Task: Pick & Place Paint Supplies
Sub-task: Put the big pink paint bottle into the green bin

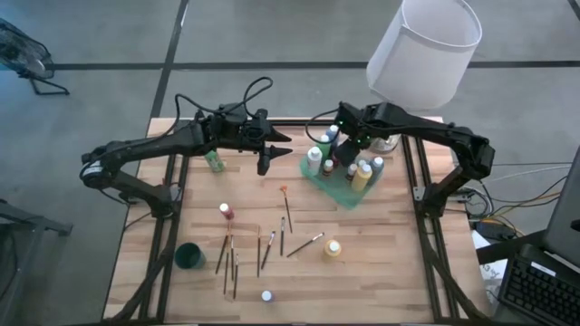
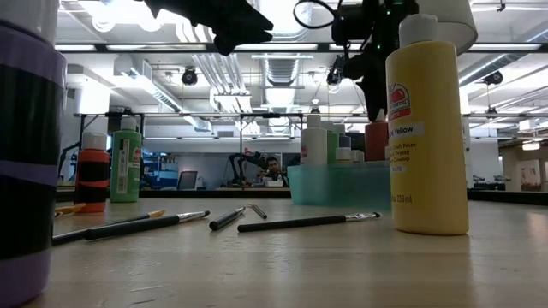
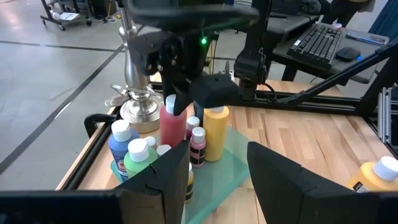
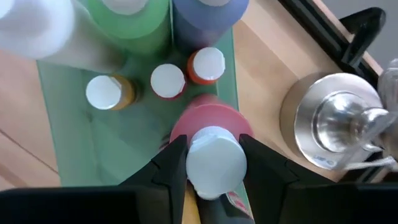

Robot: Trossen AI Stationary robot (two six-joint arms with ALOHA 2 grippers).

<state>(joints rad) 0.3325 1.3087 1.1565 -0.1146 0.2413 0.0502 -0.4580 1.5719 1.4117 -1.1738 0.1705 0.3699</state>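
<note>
A white cap is seen nearest, atop a red paint bottle clamped between the fingers of the right pincer; the bottle is held upright over the translucent green tray at the counter's far right; other bottles are stood around it in the tray; a yellow bottle, a white-capped small red bottle and several brushes are left lying on the counter nearer the front; the left pincer is held above the counter beside the tray, its fingers apart and empty; a green bottle is stood under the left arm; a dark green cup is set near the front left.
</note>
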